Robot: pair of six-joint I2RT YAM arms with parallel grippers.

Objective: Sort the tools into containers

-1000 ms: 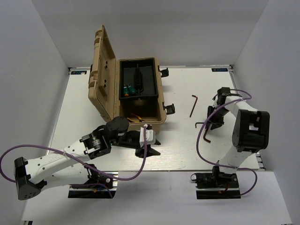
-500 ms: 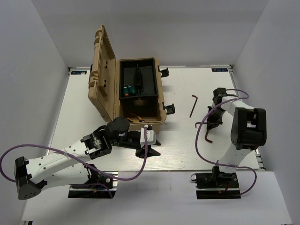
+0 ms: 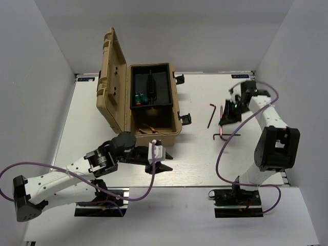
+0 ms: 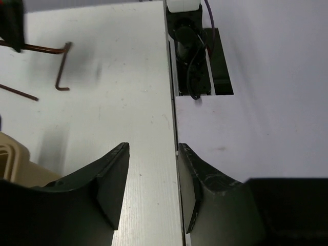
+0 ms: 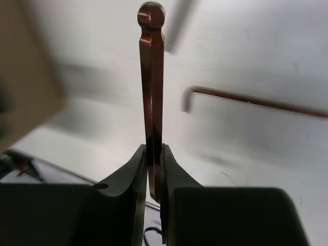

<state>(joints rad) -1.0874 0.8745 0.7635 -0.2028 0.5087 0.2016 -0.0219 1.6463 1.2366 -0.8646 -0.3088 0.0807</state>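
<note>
Left arm [image 3: 56,177], right arm [image 3: 267,114]: we see white links, black joints, purple cable [image 3: 217,156]. Fingers [image 4: 110,179] matte black, probably plastic.

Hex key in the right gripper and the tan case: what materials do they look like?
Hex key: likely metal, glossy reddish-brown finish; bright highlights along the shaft. Tan case: probably molded plastic, matte; ribbed lid, uniform colour.

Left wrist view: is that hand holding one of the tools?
No, the left hand is open, and only the bare table shows between its fingers.
</note>
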